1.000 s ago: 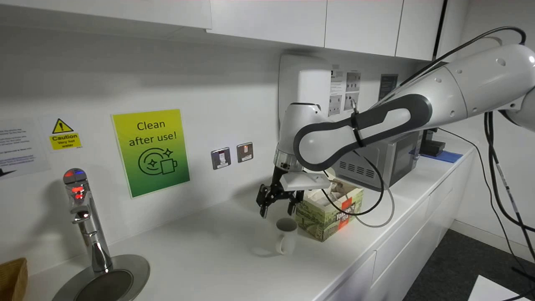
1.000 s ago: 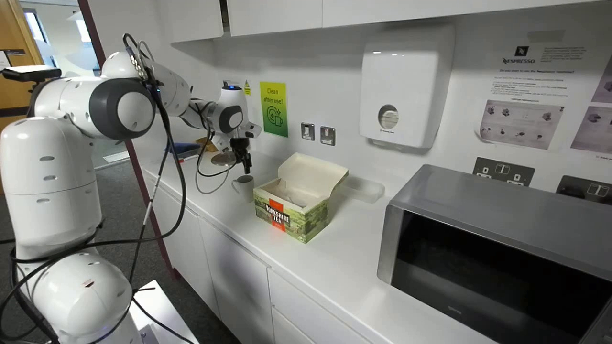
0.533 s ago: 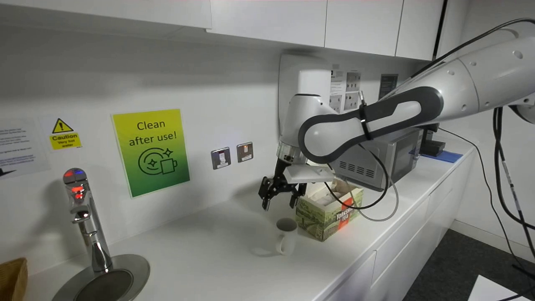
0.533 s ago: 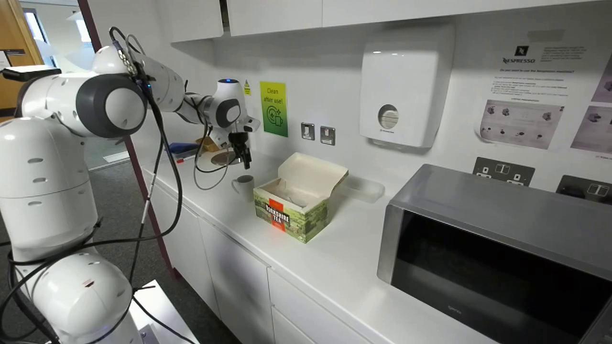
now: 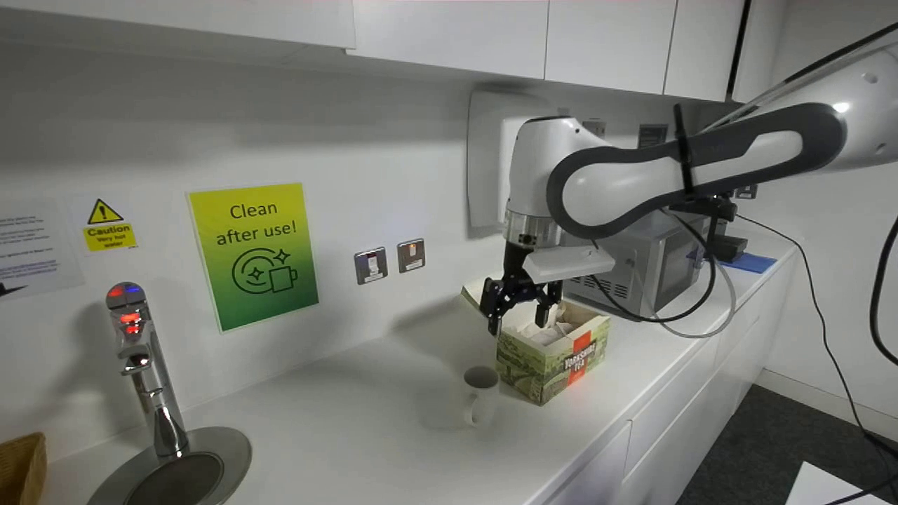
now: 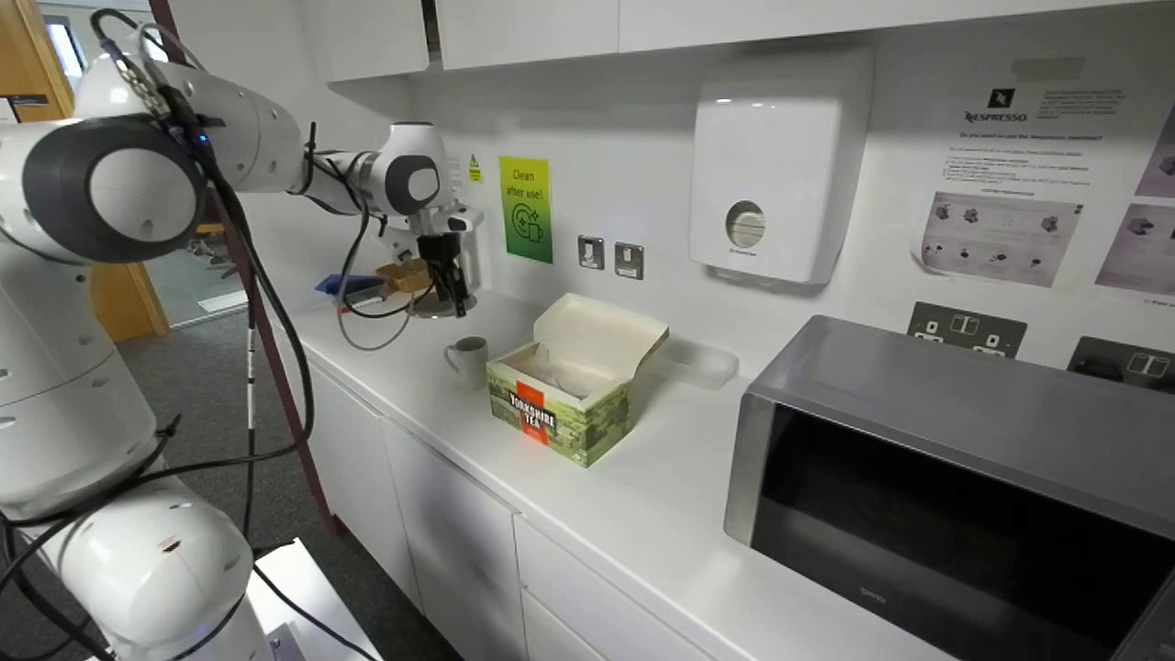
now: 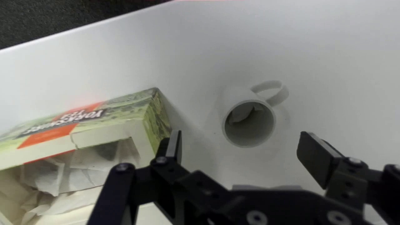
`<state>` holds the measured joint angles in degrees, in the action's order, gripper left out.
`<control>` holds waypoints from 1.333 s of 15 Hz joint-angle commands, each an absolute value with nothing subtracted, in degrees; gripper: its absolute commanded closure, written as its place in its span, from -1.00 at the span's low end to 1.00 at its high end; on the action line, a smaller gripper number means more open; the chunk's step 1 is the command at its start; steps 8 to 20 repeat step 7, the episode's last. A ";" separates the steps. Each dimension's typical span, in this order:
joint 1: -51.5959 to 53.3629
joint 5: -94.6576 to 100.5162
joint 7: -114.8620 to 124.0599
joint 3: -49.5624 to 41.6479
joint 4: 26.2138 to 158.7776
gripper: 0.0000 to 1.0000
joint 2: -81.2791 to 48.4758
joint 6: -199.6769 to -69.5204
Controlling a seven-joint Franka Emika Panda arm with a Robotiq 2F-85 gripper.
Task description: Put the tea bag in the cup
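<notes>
The white cup (image 5: 480, 407) stands upright on the counter beside the tea box. It also shows in an exterior view (image 6: 473, 364) and in the wrist view (image 7: 235, 94). In the wrist view a pale tea bag (image 7: 242, 113) lies inside the cup, against its inner wall. My gripper (image 5: 518, 327) is open and empty, with its fingers wide apart. It hangs well above the counter, higher than the cup and apart from it. In the wrist view the cup shows between and beyond the fingertips (image 7: 240, 135). The gripper also shows in an exterior view (image 6: 459, 310).
The open Yorkshire Tea box (image 5: 520, 366) stands right next to the cup, its lid raised, with more tea bags (image 7: 78, 170) inside. A microwave (image 6: 918, 523) and a clear plastic tray (image 6: 705, 365) are on the counter. A tap (image 5: 156, 393) stands farther along. Cupboards (image 5: 449, 35) hang above.
The gripper has risen and drawn back from above the cup, towards the robot's base, still open. The cup and the tea box have not moved.
</notes>
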<state>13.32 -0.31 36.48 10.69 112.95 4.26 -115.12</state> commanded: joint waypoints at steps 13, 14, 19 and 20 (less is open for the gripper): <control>11.41 -0.77 35.98 12.47 118.91 -1.00 14.61 -112.45; 11.41 -0.77 35.98 12.47 118.91 -1.00 14.61 -112.45; 11.41 -0.77 35.98 12.47 118.91 -1.00 14.61 -112.45; 11.41 -0.77 35.98 12.47 118.91 -1.00 14.61 -112.45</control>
